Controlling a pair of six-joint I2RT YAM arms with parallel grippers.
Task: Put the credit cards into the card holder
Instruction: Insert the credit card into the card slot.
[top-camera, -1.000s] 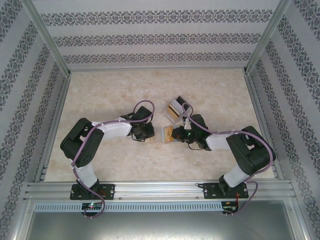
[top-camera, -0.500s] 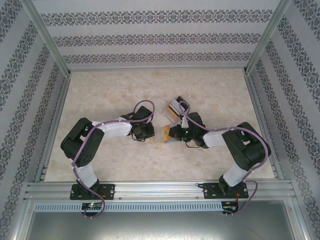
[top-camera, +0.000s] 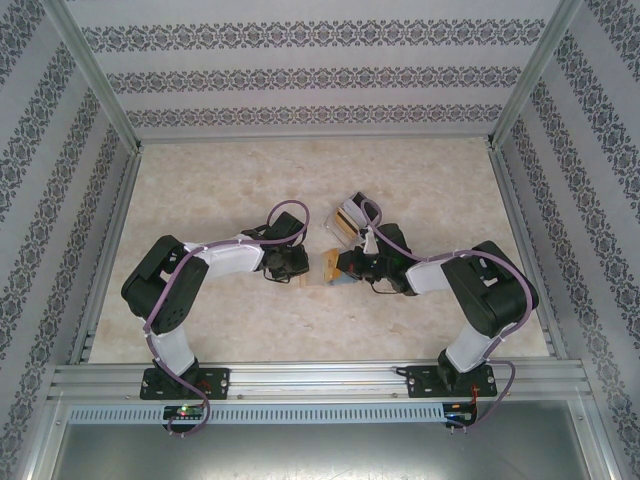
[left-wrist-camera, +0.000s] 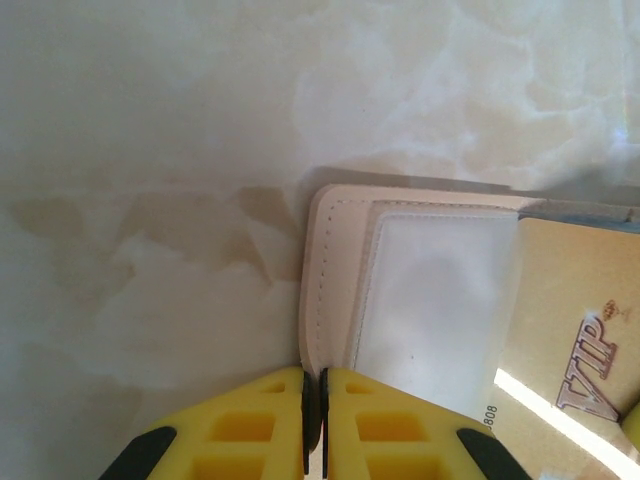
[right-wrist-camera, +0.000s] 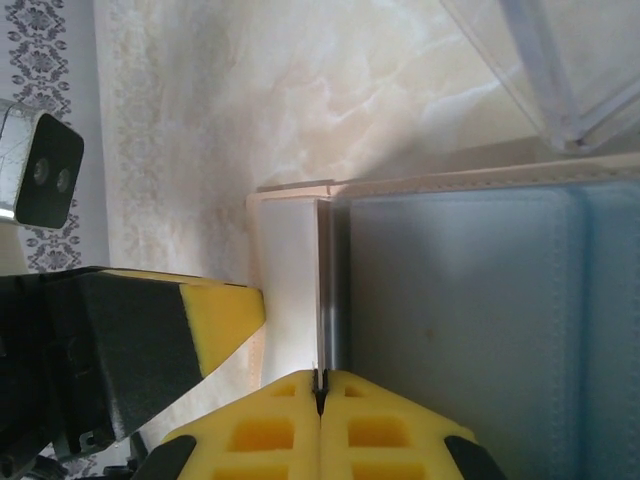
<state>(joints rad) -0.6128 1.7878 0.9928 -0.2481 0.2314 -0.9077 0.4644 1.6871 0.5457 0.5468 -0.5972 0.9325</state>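
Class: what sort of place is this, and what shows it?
Probably a robot test booth: an aluminium frame encloses a marble-look table, wallpapered panels form walls, and the left arm and right arm are bolted at its near edge.

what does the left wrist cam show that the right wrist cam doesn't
Left wrist, not right: the printed face of the gold plastic VIP card. Right wrist, not left: the clear plastic box and the blue-grey lining of the flat tan card holder. Both: that holder, the marbled tabletop, and a gripper: part-open left gripper on the holder's edge, shut right gripper apparently on that card's edge.
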